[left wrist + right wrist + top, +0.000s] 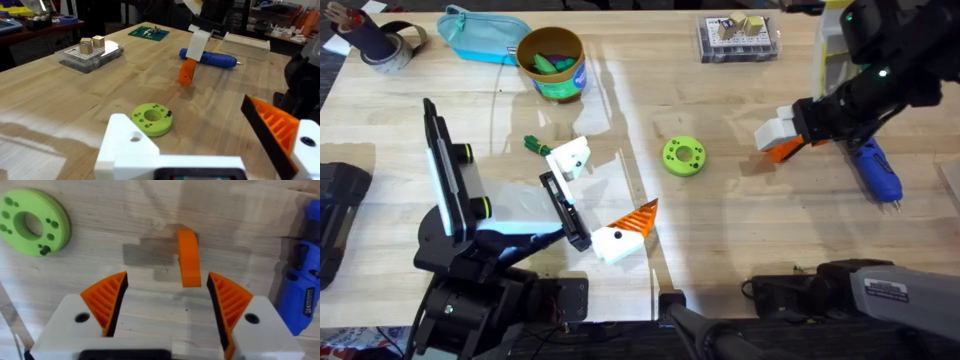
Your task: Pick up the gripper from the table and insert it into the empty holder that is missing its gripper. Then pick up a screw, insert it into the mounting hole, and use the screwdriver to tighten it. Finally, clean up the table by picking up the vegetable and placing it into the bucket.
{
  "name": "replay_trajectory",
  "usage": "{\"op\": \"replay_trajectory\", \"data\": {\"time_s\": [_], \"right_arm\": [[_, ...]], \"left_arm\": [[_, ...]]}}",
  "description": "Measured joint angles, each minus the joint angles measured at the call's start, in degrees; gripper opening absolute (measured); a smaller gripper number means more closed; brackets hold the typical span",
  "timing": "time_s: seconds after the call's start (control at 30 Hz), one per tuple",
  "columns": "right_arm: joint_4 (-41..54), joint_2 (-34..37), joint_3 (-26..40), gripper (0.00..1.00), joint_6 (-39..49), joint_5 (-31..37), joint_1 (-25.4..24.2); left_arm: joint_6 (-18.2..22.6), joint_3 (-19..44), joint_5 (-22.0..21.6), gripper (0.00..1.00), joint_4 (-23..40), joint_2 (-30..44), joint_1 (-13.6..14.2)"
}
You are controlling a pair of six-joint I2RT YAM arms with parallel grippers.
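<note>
Pale wooden tabletop (740,210) carries the gripper (778,137) at its right side, orange finger touching the wood — the right pincer (167,302) spread wide around it. Just beside lies the screwdriver (876,172). Left pincer (607,200): open, its empty holder (568,158) in front of the bucket (552,62), whose label cannot be read.

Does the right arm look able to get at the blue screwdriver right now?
Probably yes: the screwdriver lies on open table right beside the right gripper, whose jaws stand open, and nothing lies across it.
</note>
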State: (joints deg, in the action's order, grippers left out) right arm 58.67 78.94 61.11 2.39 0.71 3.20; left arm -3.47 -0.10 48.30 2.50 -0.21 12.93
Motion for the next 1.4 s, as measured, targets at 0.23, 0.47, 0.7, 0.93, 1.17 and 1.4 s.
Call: {"op": "replay_trajectory", "data": {"time_s": [0.23,0.47,0.7,0.93,1.17,1.4], "right_arm": [[1.55,3.82,-0.04,0.969,0.23,0.94,0.0],[0.94,5.09,-0.05,0.969,0.24,2.64,0.0],[-2.46,6.72,-0.05,0.961,0.25,2.93,0.0],[-2.73,8.18,-0.05,0.292,0.75,3.73,0.0],[-3.01,8.32,-0.05,0.013,0.64,5.05,0.0],[-3.56,4.76,1.71,0.011,0.66,-0.13,0.98]], "left_arm": [[0.01,0.37,-0.09,0.993,0.54,0.2,0.04],[0.01,0.37,-0.09,0.993,0.55,0.2,0.04],[0.01,0.37,-0.09,0.993,0.55,0.2,0.04],[0.01,0.37,-0.09,0.993,0.55,0.2,0.04],[0.01,0.37,-0.09,0.993,0.55,0.2,0.04],[0.01,0.37,-0.09,0.993,0.55,0.2,0.04]]}}
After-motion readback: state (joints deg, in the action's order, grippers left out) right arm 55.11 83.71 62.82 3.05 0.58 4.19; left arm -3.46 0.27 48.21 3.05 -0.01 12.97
